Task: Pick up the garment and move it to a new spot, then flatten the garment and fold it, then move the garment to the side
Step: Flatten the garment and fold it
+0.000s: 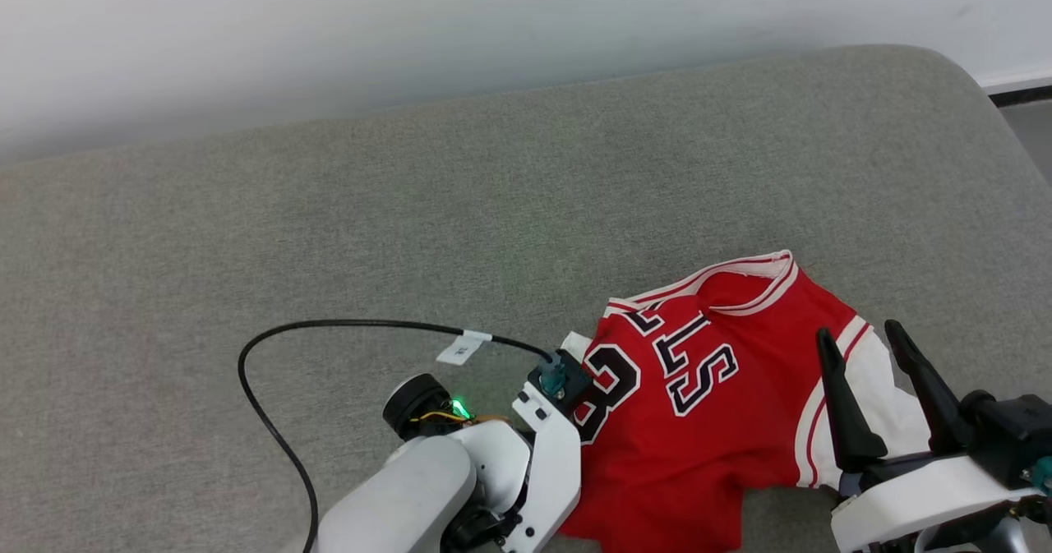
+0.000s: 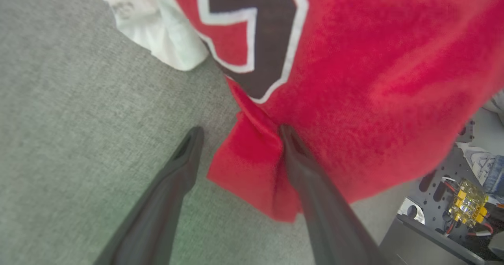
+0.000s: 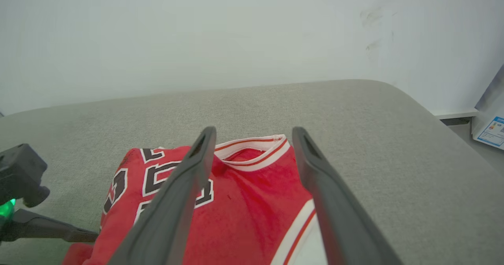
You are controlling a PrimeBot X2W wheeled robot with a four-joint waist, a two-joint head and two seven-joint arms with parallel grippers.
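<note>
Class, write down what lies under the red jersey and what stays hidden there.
The red jersey lies crumpled on the grey cushion, which shows beside it. The patch beneath it and the jersey's back are covered, so unseen.

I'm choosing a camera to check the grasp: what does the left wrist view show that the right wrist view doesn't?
Left wrist view: the open left tool straddling the folded red edge of the garment, one finger at a crease, and a yellow wired connector. Right wrist view: the open right tool over the garment, its striped collar, the wall. Both: the red garment on the grey cushion.
</note>
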